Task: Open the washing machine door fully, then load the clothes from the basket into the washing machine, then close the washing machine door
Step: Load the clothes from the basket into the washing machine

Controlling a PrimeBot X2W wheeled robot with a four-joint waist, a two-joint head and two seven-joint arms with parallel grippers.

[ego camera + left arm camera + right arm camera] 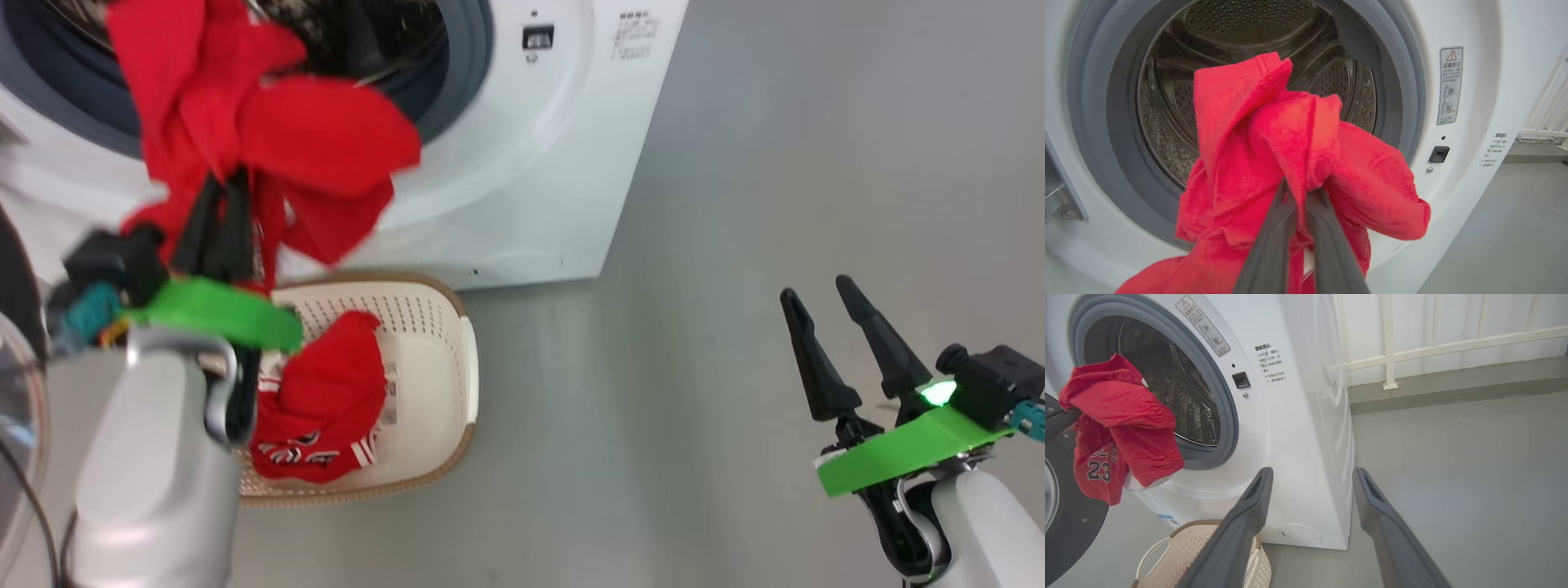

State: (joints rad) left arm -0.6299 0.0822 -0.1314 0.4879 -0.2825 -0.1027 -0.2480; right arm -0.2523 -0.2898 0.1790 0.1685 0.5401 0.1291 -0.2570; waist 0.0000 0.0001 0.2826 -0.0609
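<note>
My left gripper (219, 192) is shut on red clothes (269, 131), held up in front of the washing machine (531, 163) opening. In the left wrist view its fingers (1274, 241) pinch the bunched red cloth (1274, 147) just outside the perforated steel drum (1241, 28). The number 23 jersey (1096, 469) hangs from that bundle. More red clothes (322, 408) lie in the cream basket (461, 351) on the floor below. The washing machine door (1073, 535) stands swung open at the left. My right gripper (816, 290) is open and holds nothing, well to the right of the machine.
Bare grey floor (735, 204) stretches to the right of the machine. A white railing (1388, 355) and a low kerb run along the wall behind it. The grey rubber gasket (1094, 122) rings the opening.
</note>
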